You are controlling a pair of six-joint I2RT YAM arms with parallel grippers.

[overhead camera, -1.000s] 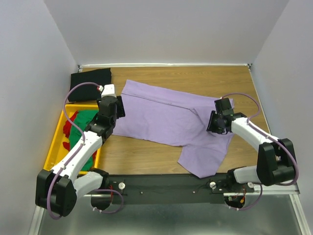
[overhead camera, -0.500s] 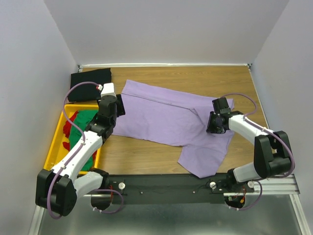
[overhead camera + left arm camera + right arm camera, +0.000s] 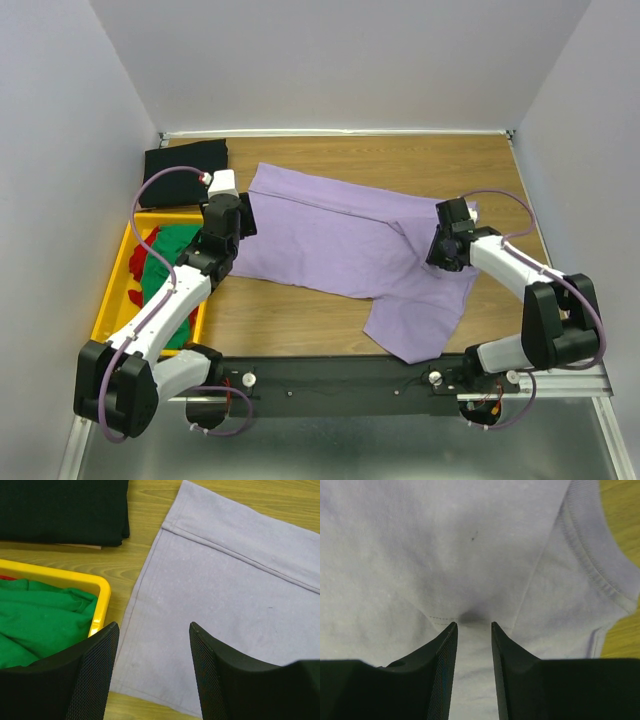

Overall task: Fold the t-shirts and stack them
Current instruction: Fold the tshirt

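Observation:
The large lavender t-shirt (image 3: 340, 240) lies spread across the middle of the table, one part hanging toward the near edge. My left gripper (image 3: 243, 222) is open and empty above the shirt's left hem (image 3: 230, 595), its fingertips (image 3: 152, 627) apart. My right gripper (image 3: 438, 254) presses down on the shirt's right side, its jaws (image 3: 472, 624) partly open with nothing between them. The black t-shirt (image 3: 185, 160) lies folded at the far left. The green t-shirt (image 3: 165, 265) and the red t-shirt (image 3: 137, 265) lie in the crate.
The yellow plastic crate (image 3: 108, 310) stands at the left edge, its corner (image 3: 102, 600) right beside my left finger. The black t-shirt (image 3: 60, 510) lies just beyond it. Bare wood (image 3: 620, 510) shows past the shirt's right edge. White walls close in three sides.
My right gripper has shifted slightly right on the lavender shirt. The left arm has barely moved.

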